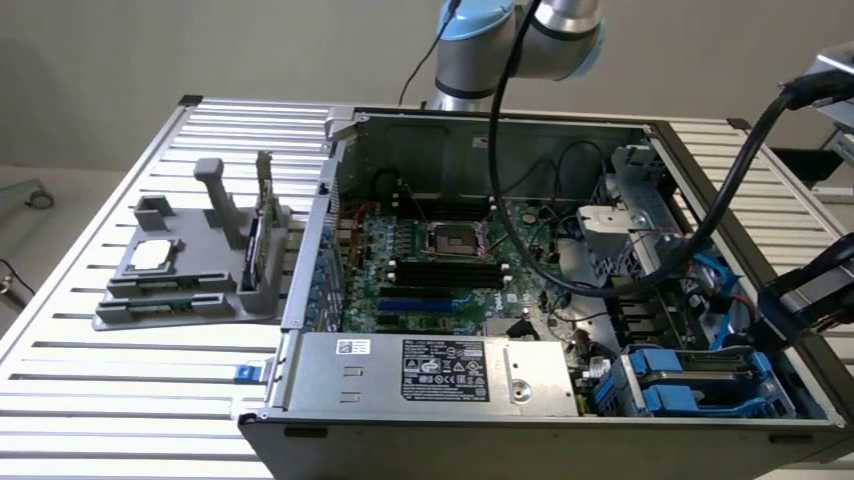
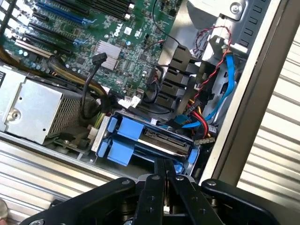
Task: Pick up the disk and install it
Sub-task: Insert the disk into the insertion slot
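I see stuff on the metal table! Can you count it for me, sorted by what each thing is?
Open computer case: 1
Grey holder: 1
Silver square chip lying on the holder: 1
Thin dark card standing upright in the holder: 1
Memory sticks in the holder's slots: 2
Total: 6

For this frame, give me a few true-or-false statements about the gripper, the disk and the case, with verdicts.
1. The gripper is shut. True.
2. The disk lies on the grey holder outside the case. False: it sits in its blue carrier in the drive bay inside the computer case, just ahead of the fingertips.
3. A small square silver chip rests on the grey holder. True.
4. The case is closed up. False: its side is open, showing the motherboard.
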